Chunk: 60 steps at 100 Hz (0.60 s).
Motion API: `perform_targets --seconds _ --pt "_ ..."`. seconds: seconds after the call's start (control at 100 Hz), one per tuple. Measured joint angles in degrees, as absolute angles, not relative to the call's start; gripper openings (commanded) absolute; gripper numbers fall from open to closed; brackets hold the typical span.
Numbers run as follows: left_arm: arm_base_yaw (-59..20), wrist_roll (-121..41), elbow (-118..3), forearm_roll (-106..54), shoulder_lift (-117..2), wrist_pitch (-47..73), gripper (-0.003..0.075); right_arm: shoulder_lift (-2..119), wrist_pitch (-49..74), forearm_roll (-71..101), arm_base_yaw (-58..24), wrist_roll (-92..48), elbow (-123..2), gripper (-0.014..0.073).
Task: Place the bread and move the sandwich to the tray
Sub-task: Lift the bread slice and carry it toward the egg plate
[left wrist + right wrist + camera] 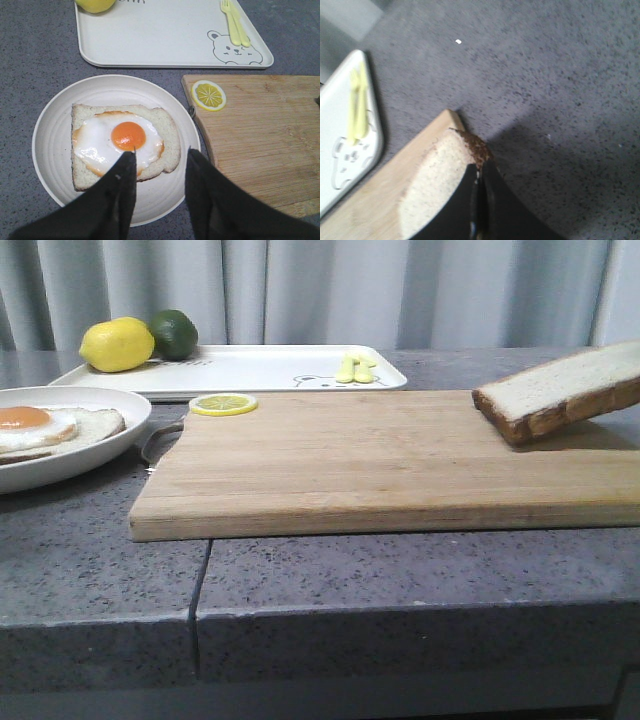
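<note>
While my right gripper pinches the bread by its crust, tilted over the board's right end, my left gripper hangs spread above the sandwich, near the tray.

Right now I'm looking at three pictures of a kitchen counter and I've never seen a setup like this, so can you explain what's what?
This is a two-armed robot, each arm ending in a black two-fingered gripper. One picture looks forward over the counter; the other two come from cameras on the wrists. On the counter lie a bamboo cutting board with a lemon slice, a white tray carrying a lemon, a lime and small yellow cutlery, and a plate with the egg-topped sandwich. The left gripper hangs open above that plate. The right gripper pinches the bread, tilted over the board's right end.
</note>
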<state>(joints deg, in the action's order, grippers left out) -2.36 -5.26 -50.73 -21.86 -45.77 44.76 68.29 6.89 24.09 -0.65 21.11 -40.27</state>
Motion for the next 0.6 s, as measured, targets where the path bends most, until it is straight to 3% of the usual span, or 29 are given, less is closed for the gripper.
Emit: perform_targets --seconds 0.24,0.6 --pt "-2.4 -5.3 -50.7 -21.9 -45.8 44.8 0.0223 63.4 8.2 25.2 -5.7 21.1 -44.9 -0.0062" --pt "-2.4 -5.3 -50.7 -21.9 -45.8 44.8 0.0223 69.8 -3.5 32.3 -24.9 21.1 -51.8 -0.0061"
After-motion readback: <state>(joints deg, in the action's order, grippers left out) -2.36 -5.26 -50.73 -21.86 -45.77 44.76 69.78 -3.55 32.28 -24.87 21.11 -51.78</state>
